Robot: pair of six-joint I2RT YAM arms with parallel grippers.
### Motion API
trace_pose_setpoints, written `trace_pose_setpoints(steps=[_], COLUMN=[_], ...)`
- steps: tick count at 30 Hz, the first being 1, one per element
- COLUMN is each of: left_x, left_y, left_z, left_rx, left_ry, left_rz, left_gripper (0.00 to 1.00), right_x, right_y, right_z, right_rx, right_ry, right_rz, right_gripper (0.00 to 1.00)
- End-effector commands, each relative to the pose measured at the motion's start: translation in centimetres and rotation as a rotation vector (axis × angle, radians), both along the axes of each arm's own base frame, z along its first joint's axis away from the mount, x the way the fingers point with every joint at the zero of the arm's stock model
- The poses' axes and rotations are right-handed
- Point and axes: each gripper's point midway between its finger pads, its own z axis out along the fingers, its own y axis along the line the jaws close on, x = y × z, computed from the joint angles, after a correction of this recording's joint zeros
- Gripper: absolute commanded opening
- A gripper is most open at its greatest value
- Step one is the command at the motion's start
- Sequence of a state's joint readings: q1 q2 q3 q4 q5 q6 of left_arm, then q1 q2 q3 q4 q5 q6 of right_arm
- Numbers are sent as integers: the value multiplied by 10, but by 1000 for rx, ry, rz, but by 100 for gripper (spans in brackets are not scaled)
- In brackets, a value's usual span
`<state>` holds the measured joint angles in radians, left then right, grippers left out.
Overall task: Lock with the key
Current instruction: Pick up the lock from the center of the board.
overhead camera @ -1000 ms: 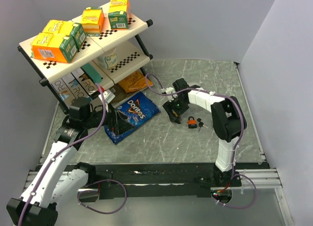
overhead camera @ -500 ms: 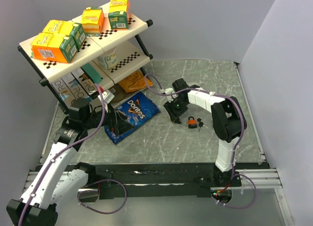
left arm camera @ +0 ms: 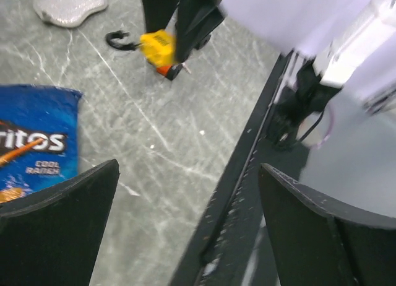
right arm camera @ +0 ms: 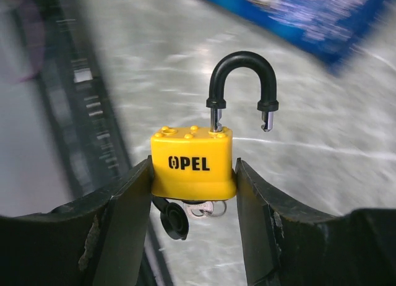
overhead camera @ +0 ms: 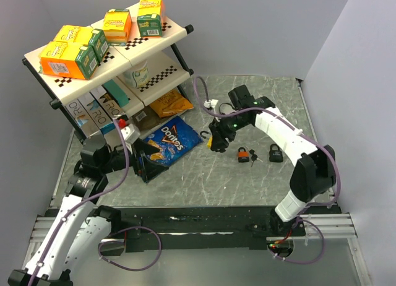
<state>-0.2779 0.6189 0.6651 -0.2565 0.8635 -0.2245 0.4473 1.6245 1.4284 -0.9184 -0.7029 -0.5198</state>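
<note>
My right gripper (right arm camera: 193, 177) is shut on a yellow padlock (right arm camera: 193, 163) marked OPEL and holds it by its sides above the table. Its black shackle (right arm camera: 242, 82) stands open, one end free. A small silver metal piece with a ring (right arm camera: 209, 207) and a black cap hang under the body. In the left wrist view that padlock (left arm camera: 158, 44) shows far off. The key (overhead camera: 252, 156), a tiny dark bunch, lies on the table right of my right gripper (overhead camera: 215, 142), beside an orange padlock (overhead camera: 244, 154). My left gripper (left arm camera: 185, 227) is open and holds nothing, over the table's left side.
A black padlock (overhead camera: 275, 153) lies right of the key bunch. A blue Doritos bag (overhead camera: 166, 145) lies between the arms. A two-tier shelf (overhead camera: 176, 33) with boxes stands at the back left. A black rail (left arm camera: 238, 174) runs along the table's near edge.
The right jaws have closed on the yellow padlock and raised it. The right arm's elbow swung right, uncovering the black padlock. The left arm drew back slightly.
</note>
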Motion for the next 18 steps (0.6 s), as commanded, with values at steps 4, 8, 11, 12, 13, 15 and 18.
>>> trace_pose_setpoints(steps=[4, 8, 11, 12, 13, 15, 18], left_x=[-24, -14, -7, -6, -5, -2, -9], left_y=[2, 3, -1, -3, -7, -11, -23], left_z=[-22, -23, -14, -12, -14, -13, -15], left_rx=[134, 190, 215, 221, 230, 263, 289], left_ry=[-408, -590, -694, -716, -723, -797, -888], left_rz=[-216, -229, -250, -260, -279, -304, -354], left_gripper=[97, 94, 91, 91, 89, 87, 84], right_x=[-92, -114, -129, -133, -135, -142, -148], right_y=[15, 16, 19, 21, 22, 26, 29], right_z=[77, 79, 81, 81, 82, 83, 83], right_rx=[298, 315, 313, 313, 313, 312, 305], right_ry=[128, 217, 257, 263, 265, 272, 283], right_rz=[305, 377, 418, 427, 436, 463, 481], right_gripper=[0, 0, 0, 0, 0, 0, 0])
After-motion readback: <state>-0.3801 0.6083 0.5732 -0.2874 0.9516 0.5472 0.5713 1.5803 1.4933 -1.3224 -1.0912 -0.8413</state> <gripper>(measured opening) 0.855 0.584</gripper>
